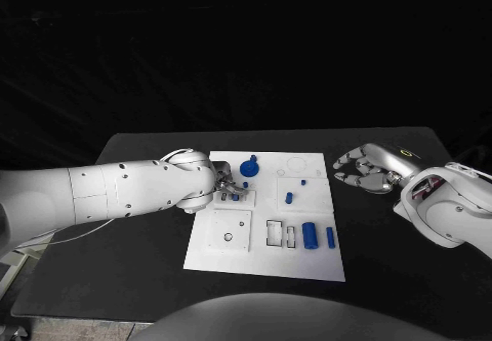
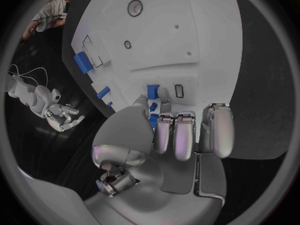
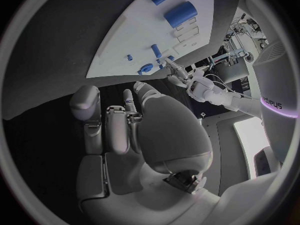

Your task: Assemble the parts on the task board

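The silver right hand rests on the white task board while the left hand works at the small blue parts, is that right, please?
Not quite: the silver right hand is over the black table, off the white task board, as the head view shows. The left hand is indeed at the small blue parts.

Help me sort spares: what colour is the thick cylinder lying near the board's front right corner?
Blue. The thick cylinder shows best in the head view.
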{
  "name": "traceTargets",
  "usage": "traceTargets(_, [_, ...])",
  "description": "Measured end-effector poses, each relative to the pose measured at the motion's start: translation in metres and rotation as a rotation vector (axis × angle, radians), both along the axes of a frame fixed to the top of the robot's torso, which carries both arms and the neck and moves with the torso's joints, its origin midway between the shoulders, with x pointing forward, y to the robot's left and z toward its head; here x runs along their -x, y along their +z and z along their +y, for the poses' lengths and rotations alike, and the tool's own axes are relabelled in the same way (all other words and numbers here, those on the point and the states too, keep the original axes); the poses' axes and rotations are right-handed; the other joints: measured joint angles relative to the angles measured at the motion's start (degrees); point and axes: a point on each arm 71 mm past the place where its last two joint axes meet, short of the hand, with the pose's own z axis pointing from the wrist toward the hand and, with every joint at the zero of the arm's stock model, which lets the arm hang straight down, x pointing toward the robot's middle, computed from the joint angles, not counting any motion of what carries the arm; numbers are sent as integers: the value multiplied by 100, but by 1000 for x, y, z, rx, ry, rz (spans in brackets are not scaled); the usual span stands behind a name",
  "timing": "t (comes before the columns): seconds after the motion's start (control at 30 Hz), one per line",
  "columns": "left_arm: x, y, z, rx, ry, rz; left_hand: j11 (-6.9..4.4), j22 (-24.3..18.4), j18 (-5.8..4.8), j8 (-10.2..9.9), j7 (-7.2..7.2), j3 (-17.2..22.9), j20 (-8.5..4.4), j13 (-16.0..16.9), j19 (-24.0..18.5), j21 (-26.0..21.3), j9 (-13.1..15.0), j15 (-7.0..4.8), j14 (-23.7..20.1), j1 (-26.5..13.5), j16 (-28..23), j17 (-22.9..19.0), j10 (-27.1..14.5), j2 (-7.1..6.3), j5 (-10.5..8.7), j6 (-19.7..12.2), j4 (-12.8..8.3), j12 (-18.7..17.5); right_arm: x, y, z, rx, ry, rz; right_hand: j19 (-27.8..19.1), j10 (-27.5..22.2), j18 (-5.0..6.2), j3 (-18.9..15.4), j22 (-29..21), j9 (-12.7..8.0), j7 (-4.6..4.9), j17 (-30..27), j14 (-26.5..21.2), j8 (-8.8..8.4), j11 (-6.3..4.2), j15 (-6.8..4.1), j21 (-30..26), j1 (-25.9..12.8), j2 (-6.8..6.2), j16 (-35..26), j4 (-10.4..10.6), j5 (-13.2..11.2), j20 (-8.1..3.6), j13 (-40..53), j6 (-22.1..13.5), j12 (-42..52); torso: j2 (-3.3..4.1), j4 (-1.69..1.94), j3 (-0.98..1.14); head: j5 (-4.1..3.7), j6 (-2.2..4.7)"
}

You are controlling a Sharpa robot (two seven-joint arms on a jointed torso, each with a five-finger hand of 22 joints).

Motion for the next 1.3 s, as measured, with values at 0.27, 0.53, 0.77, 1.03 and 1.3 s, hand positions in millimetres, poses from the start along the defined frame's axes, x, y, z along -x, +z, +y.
traceTargets(0.27, [4,0,1,2,-6,3,0,-1,0,-2,-19,-19,0,0,0,0,11,-3,3,20,0,0,0,-21,14,-64,20,0,0,0,0,0,-1,1,0,0,0,0,0,0,0,0,0,0,0,0,0,0,0,0,0,0,0,-1,0,-29,-3,2,0,-2,0])
traceTargets(0.53, [8,1,2,6,-13,6,0,-1,0,-73,37,-247,0,0,0,-34,-9,-3,3,-283,0,0,0,-29,-350,-120,42,0,0,0,-1,0,-2,2,0,0,0,0,0,0,0,-1,0,0,0,0,0,0,0,0,0,32,0,-3,0,-30,-3,3,-1,12,0])
traceTargets(0.77, [10,1,3,9,-14,5,0,-2,0,-214,74,-410,0,0,-1,-57,-83,-3,3,-444,0,0,0,-1,-353,-157,18,0,-1,-1,-1,0,-3,3,0,0,0,0,0,0,0,-1,0,0,0,0,0,0,0,0,0,32,0,-3,0,-30,0,1,-1,21,0])
traceTargets(1.03, [11,2,4,10,-17,5,42,-2,0,-440,95,-396,22,0,-22,-101,-219,-3,3,125,0,-1,1,0,516,-177,-16,-29,0,-1,-1,-1,-4,4,0,2,0,0,0,1,0,-1,0,0,2,0,0,0,0,0,0,32,0,0,0,-40,0,1,-2,33,0])
traceTargets(1.3, [11,2,3,9,-20,6,42,-3,0,-552,94,-305,22,0,-22,-134,-277,-3,3,502,0,-1,1,-33,1119,-176,-56,-29,0,-1,-1,-1,-5,5,0,17,0,0,0,1,0,-2,0,0,17,0,-23,-1,0,0,0,32,0,-3,0,-62,-2,1,-2,40,0])
